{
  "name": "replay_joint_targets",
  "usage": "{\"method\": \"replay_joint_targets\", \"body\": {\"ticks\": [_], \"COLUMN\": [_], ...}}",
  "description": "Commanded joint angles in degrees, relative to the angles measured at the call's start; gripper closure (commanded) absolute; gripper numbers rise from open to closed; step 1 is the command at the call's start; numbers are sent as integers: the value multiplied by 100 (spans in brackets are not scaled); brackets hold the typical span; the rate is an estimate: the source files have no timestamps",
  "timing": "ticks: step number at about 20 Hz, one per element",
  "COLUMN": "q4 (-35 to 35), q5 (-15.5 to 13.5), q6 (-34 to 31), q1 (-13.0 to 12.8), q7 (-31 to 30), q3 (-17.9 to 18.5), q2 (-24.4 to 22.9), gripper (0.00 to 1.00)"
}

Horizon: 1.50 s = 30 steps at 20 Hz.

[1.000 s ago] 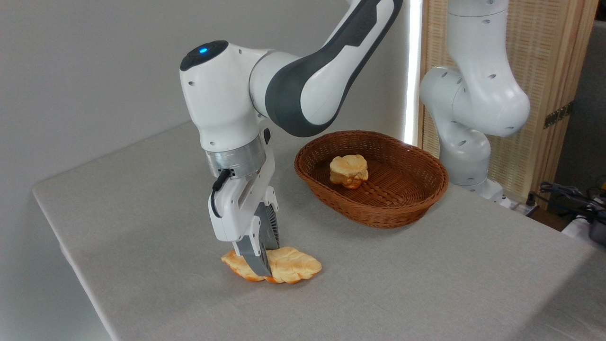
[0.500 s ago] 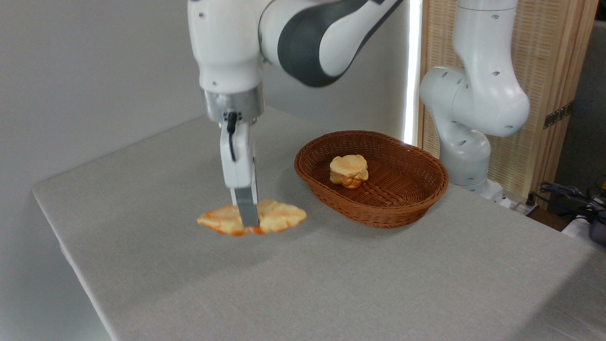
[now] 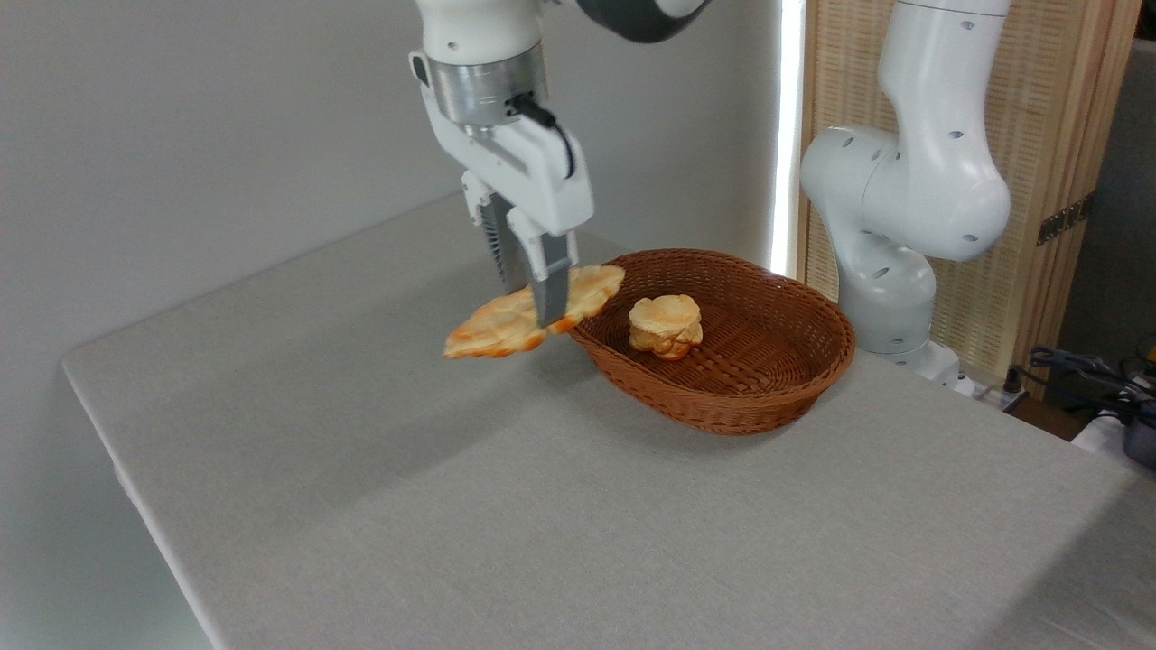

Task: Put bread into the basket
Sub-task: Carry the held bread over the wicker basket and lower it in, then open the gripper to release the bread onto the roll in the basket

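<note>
The bread [image 3: 506, 320], a long flat golden-brown pastry with lobed edges, hangs in the air, tilted with its right end higher. My gripper [image 3: 546, 311] is shut on its middle, fingers pointing down. The bread's right end overlaps the left rim of the basket [image 3: 777, 379], an oval dark-brown wicker basket on the table. The bread's left end is over bare table, well above the surface.
A small round flower-shaped bun [image 3: 666, 326] lies inside the basket. The arm's white base column [image 3: 894, 208] rises behind the basket at the right. Cables [image 3: 1084, 370] lie off the table's far right edge. A grey cloth covers the table [image 3: 542, 506].
The gripper lifted the bread off the table near the front, then carried it up and toward the back as far as the basket's left rim, turning the wrist on the way.
</note>
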Motion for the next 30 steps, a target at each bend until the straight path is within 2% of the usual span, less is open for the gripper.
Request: {"method": "replay_joint_targets", "body": {"ticks": [1, 4, 8, 9, 12, 16, 26, 30], "q4": [-586, -1105, -1501, -1580, -1748, -1854, -1854, -1635], "q5": [-57, -40, 65, 83, 101, 241, 242, 242], "q6": [-293, -434, -733, -751, -742, -742, -742, -506], "q1": [-8, 18, 36, 36, 44, 45, 53, 36], "q7": [-394, -403, -412, -412, -360, -210, -210, -201], "q3": [63, 63, 63, 63, 63, 72, 63, 20], "q2": [-597, -1054, -1231, -1231, -1223, -1187, -1117, -1126], "gripper": [39, 36, 30, 26, 1, 0, 0, 0]}}
